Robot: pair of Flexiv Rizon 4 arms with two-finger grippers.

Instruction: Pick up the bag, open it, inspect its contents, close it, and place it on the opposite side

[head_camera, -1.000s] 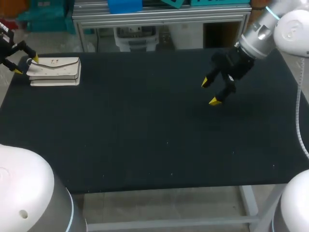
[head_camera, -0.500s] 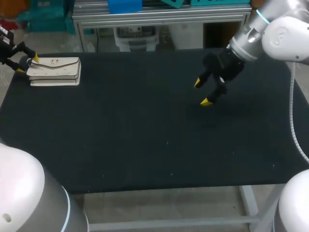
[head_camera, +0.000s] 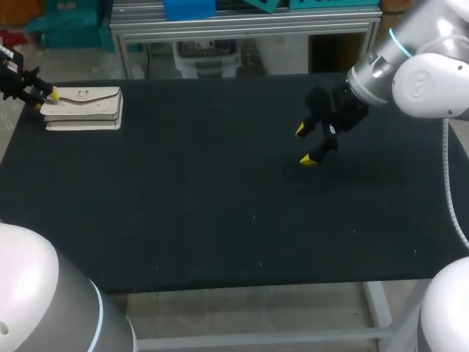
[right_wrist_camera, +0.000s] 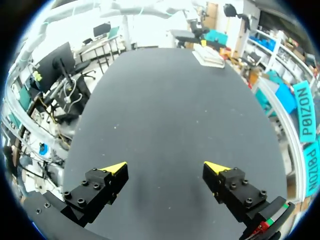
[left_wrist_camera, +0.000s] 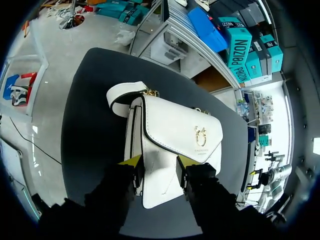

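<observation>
Jaws of the right gripper stand wide apart and hold nothing. Its two black fingers end in wedge-shaped yellow tips, and it hangs above bare table right of the middle. Whether the jaws of the left gripper clamp anything cannot be told; this unit sits at the left end of the bag.

Bag: one, lying flat near the table's far left corner, well apart from the right gripper. It is rectangular, of smooth white leather-like material with dark edging along its seams. One pointed front flap is down and carries one small gold metal clasp. One white strap loops at one end on gold fittings.

Table surface: one matte, dark, finely textured sheet.
</observation>
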